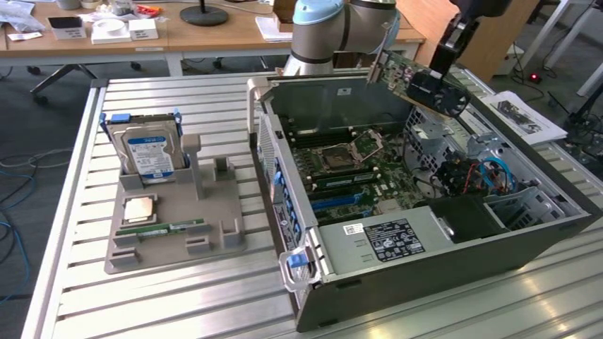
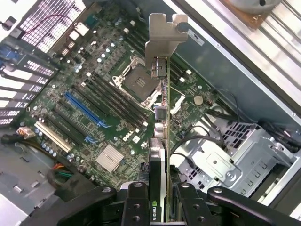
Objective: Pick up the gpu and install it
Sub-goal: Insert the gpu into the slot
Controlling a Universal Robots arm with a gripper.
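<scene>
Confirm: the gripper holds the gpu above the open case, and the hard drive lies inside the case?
No. In the exterior view the hard drive stands in the grey holder beside the case; the gripper does hold the gpu above it.

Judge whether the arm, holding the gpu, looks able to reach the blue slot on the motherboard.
Probably yes. The gripper holds the gpu above the open case, and nothing lies between the card and the blue slot. The cables lie to one side of the board.
</scene>
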